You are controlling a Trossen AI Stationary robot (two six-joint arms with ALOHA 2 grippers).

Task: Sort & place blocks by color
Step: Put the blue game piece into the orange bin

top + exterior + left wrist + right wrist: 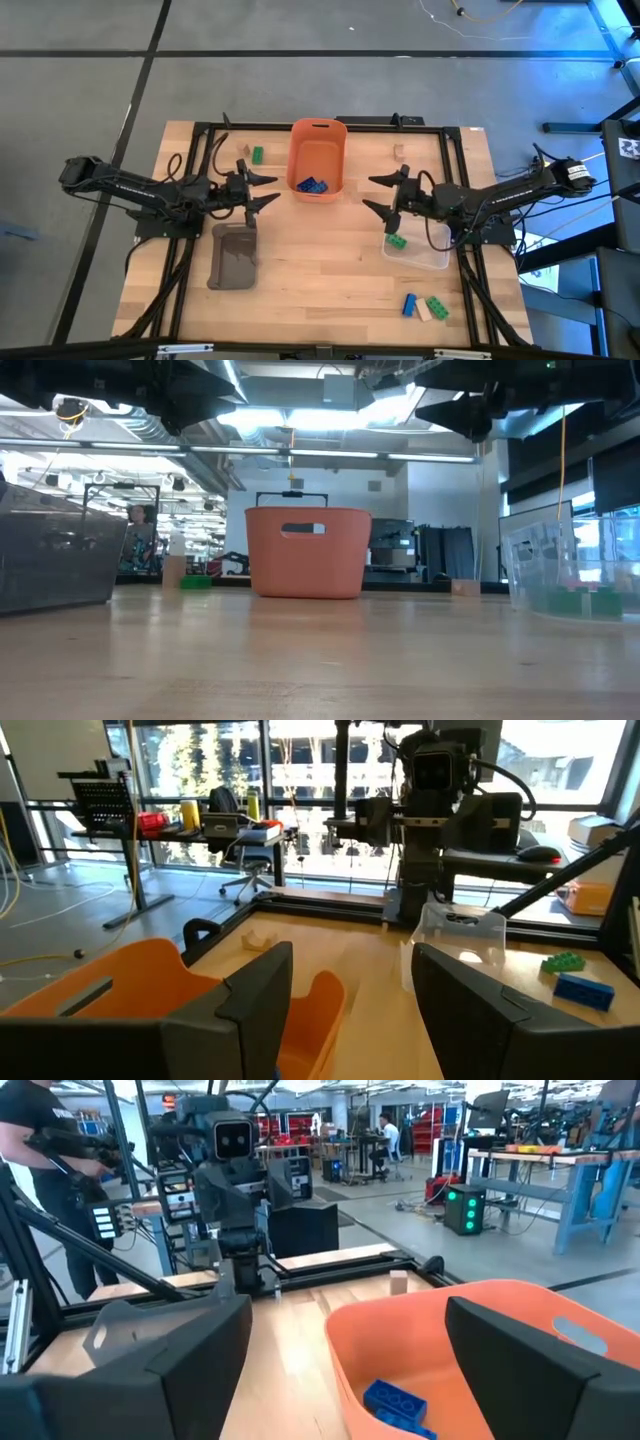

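Wooden table (320, 270) under both arms, and we go left to right; left gripper (262, 190) hangs above the grey tray (234, 258), fingers spread, holding nothing; just beyond it a green block (257, 154) sits loose near the far edge; centre stage, the orange bin (318, 152) already has blue blocks (311, 185) inside; a tan block (398, 151) waits on the far side to its right; right gripper (380, 196) hovers beside the bin, also spread and empty; below it the clear tray (420, 255) holds one green block (397, 240); near the front edge a blue (409, 304), tan (422, 311) and green (437, 307) block lie bunched together, touching. My read: between picks, sorting partly done; next up, one gripper must drop over a loose block and close on it, probably the right on one of that front bunch.
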